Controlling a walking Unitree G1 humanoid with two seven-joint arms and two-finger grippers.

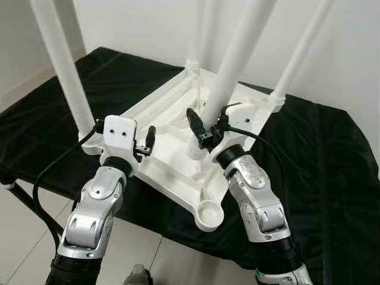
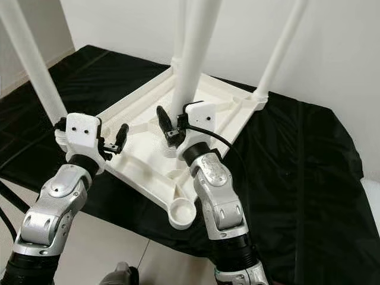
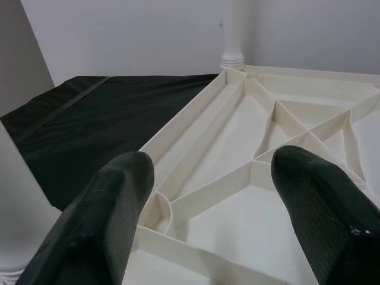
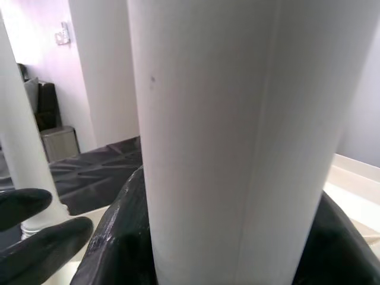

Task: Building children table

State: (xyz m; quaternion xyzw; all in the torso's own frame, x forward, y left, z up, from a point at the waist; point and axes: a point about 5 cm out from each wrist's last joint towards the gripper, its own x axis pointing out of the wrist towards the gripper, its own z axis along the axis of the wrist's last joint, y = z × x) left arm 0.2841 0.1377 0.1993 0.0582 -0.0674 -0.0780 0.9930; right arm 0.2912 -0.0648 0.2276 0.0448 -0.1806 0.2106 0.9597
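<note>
White leg (image 1: 234,56) in right hand (image 1: 205,127)

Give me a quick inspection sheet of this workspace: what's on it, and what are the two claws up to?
Surface: black cloth over a low platform.
Job's things: white tabletop lying upside down; three legs stand in its corners, the near corner socket is empty.
Fourth leg: upright, threaded end near the tabletop's middle.
Clutter: nothing seen.
Left claw: open, above the tabletop's near edge, holding nothing.
Right claw: shut on the fourth leg.
Cables: black cable looping beside the left arm.
Surroundings: white wall, pale tiled floor.
</note>
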